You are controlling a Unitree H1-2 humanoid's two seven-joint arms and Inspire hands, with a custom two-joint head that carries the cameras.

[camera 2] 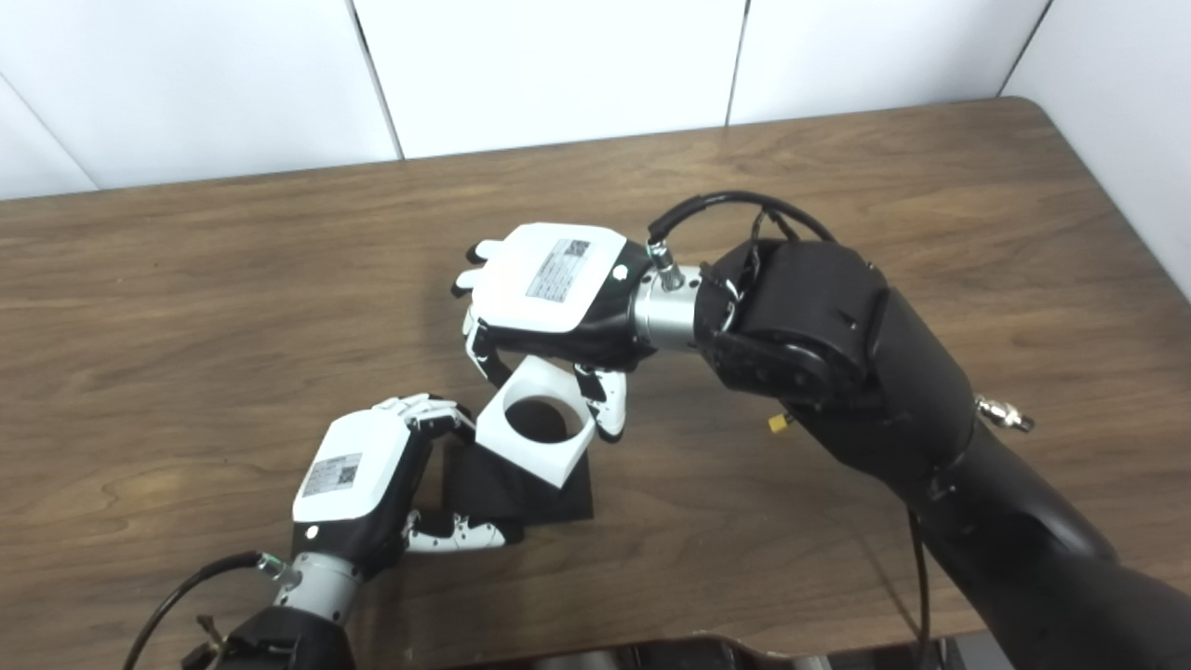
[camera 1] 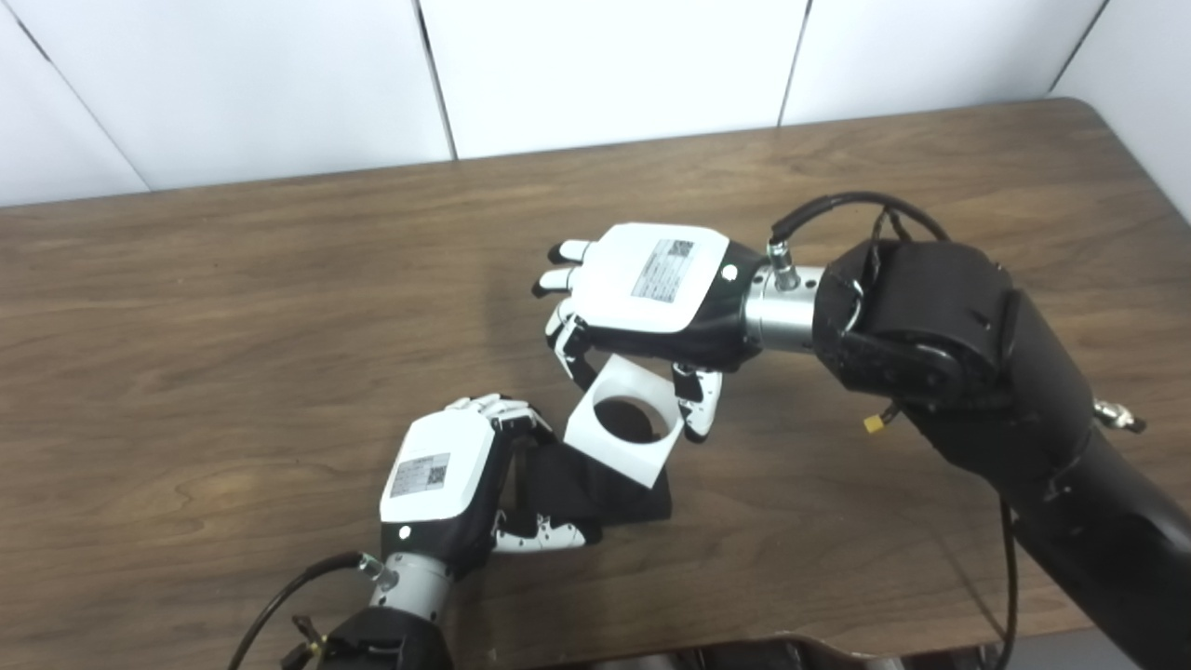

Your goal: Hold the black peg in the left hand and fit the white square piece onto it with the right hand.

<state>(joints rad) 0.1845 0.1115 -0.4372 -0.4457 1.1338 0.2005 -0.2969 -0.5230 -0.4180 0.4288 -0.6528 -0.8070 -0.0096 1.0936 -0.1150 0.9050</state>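
Nearest to me, my left hand (camera 1: pixel 445 484) comes up from the table's (camera 1: pixel 233 372) near edge and is closed around the black peg (camera 1: pixel 595 489), fingers curled over its far side and thumb along its near side. The peg is a dark block resting low at the tabletop, jutting out to the right of my palm. I cannot tell how much of it is lifted off the wood.

Just beyond it, the white square piece (camera 1: pixel 622 423) sits tilted, its lower edge overlapping the top of the peg. The only hollow thing here is this piece: its round hole faces up toward me, and through it I see only dark shadow. Whether any part of the peg has entered the hole I cannot tell.

My right hand (camera 1: pixel 651 293) reaches in from the right, palm down, pinching the white piece between fingers on its left edge and thumb on its right edge. The two hands are close together, fingertips nearly meeting over the piece.

Beyond the hands, bare brown tabletop runs back to the far edge, where white wall panels (camera 1: pixel 605 65) stand. Open wood also lies wide on the left. To the right my forearm (camera 1: pixel 977 372) crosses the surface, and the table's rounded far right corner shows behind it.
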